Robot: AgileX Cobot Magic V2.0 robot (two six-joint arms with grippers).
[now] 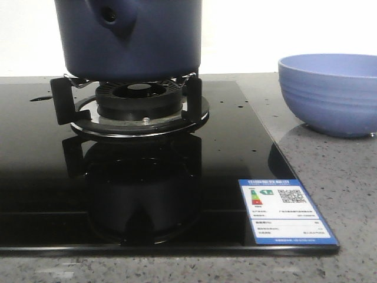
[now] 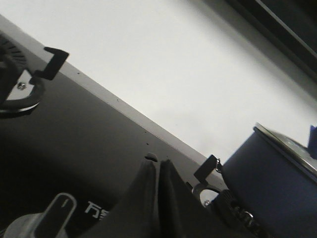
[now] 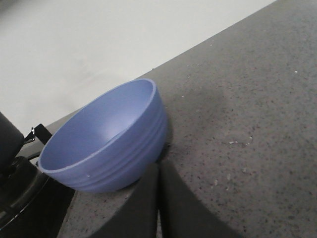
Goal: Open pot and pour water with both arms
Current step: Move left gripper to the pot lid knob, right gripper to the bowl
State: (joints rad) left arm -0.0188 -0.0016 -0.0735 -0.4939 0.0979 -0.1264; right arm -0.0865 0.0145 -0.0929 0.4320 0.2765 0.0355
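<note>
Dark blue is the colour of the one pot (image 1: 132,38), and it stands on the burner (image 1: 138,97) of a black glass stove (image 1: 35,177). On its side there is one short stub (image 1: 111,16) with a round hole, which faces the front camera. In the left wrist view a rim of metal (image 2: 290,146) lies along the top edge of the pot, so something seems to cover it, but I cannot tell what it is. I count one bowl (image 1: 330,94), of a lighter blue with ribs on its wall, and it stands on the grey speckled counter (image 1: 330,171) to the right of the stove, well apart from the pot. One blue and white label (image 1: 285,211) is stuck on the front right corner of the glass. In the left wrist view I see one stove knob (image 2: 52,213) and a second burner (image 2: 15,89) further along the stove. Neither arm shows in the front view. The left gripper (image 2: 157,198) is low over the glass, near the pot, and its two fingers are pressed together with nothing between them. The right gripper (image 3: 158,198) is low over the counter, just beside the bowl, and its fingers are also together and hold nothing.
</note>
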